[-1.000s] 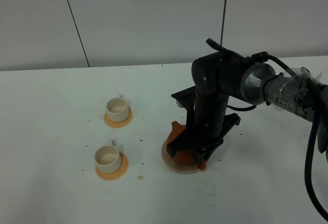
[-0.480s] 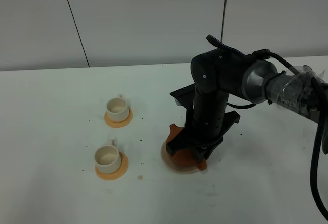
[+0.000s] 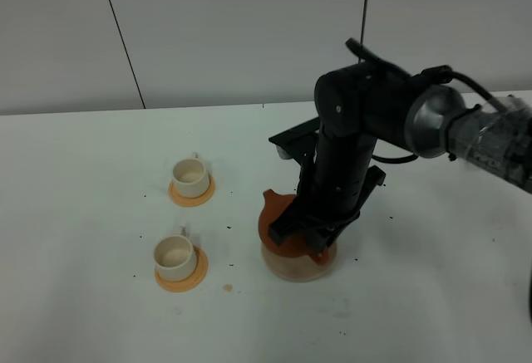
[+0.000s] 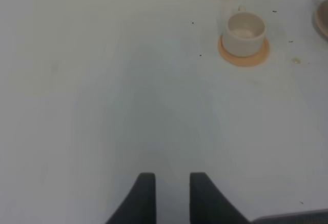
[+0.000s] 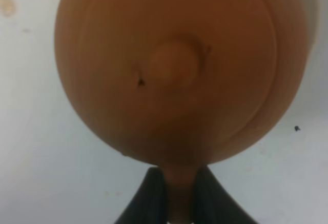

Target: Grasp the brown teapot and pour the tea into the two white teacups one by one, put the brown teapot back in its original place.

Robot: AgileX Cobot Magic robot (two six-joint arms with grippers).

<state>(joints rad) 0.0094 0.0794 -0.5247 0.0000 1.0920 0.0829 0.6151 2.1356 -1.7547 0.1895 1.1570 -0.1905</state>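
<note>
The brown teapot (image 3: 280, 222) hangs just above the original place, a beige disc (image 3: 297, 268), with its spout toward the cups. My right gripper (image 3: 316, 248) is shut on its handle. In the right wrist view the lidded teapot (image 5: 174, 70) fills the picture and the right gripper (image 5: 178, 198) pinches the handle. The two white teacups stand on orange coasters to the left, one farther back (image 3: 189, 176) and one nearer (image 3: 174, 252). My left gripper (image 4: 171, 185) hovers over bare table, fingers close together with nothing between them. One teacup (image 4: 246, 27) shows whole ahead of it.
The black right arm (image 3: 357, 130) leans over the teapot from the right. Dark specks dot the white table (image 3: 100, 230) around the cups and disc. A pale wall (image 3: 249, 31) closes the back.
The right gripper has lifted the teapot off the beige disc and carried it slightly left. The disc now shows beneath it. The cups have not moved.
</note>
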